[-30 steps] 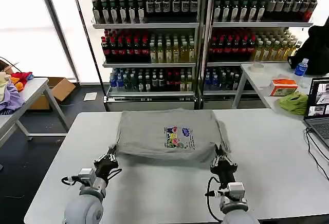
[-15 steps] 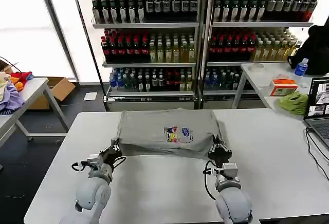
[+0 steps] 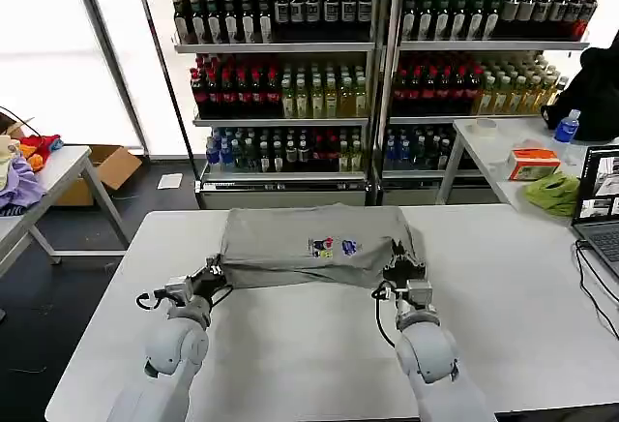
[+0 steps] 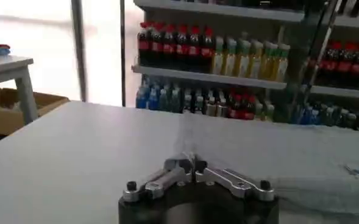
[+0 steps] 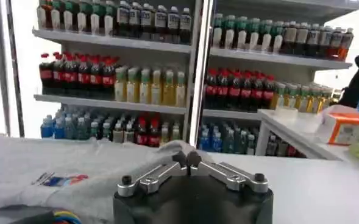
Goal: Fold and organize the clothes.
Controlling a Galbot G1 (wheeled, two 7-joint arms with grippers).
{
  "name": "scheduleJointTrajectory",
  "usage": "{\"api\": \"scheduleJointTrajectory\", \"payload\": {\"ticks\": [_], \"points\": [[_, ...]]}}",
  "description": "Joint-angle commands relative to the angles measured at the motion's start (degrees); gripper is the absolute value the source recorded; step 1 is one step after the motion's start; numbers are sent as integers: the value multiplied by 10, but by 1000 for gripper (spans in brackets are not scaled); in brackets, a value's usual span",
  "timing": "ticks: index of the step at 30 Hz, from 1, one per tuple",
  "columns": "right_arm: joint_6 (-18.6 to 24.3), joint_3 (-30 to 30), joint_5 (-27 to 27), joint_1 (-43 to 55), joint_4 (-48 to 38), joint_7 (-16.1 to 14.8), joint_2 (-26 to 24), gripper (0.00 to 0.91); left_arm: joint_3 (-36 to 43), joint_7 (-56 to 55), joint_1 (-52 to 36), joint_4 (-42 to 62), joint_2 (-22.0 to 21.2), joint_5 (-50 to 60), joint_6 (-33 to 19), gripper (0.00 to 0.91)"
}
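A light grey T-shirt [image 3: 314, 238] lies across the far half of the white table [image 3: 309, 364], its near part lifted and doubled back so that just a strip of the multicoloured chest print [image 3: 332, 246] shows. My left gripper [image 3: 211, 273] is shut on the shirt's near left corner, and my right gripper [image 3: 400, 271] is shut on the near right corner. In the left wrist view the left gripper [image 4: 192, 163] pinches a thin cloth edge, with the shirt [image 4: 325, 189] trailing off beside it. In the right wrist view the right gripper [image 5: 186, 159] holds a bunched fold of the shirt [image 5: 75, 173].
Drink shelves [image 3: 372, 64] stand behind the table. A side table at the right holds an orange box [image 3: 533, 163], a lime-green cloth [image 3: 553, 193] and a laptop [image 3: 602, 204]. A left table [image 3: 53, 175] carries purple and orange garments [image 3: 19, 175].
Both grippers have moved away from me with the shirt's near edge, carrying it over the shirt toward the far side. The chest print is now mostly covered.
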Motion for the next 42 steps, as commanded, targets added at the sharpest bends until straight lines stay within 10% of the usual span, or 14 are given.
{"api": "scheduleJointTrajectory", "payload": {"ticks": [1, 14, 15, 16, 17, 42], "points": [[-8, -3, 5, 52, -41, -1, -2, 0, 4, 0, -19, 30, 3, -1, 3, 0], [-15, -11, 17, 62, -86, -8, -6, 0, 28, 26, -47, 67, 10, 5, 18, 0], [-15, -12, 17, 62, -87, -8, -6, 0, 29, 28, -48, 68, 10, 6, 20, 60], [-18, -12, 18, 61, -89, -9, -6, 705, 30, 32, -49, 69, 10, 7, 23, 907], [-20, -12, 18, 61, -89, -9, -5, 907, 30, 33, -50, 69, 9, 8, 25, 907], [-96, -3, 209, 23, 69, 133, 15, 907, 13, 8, -9, -59, 29, 4, 70, 907]]}}
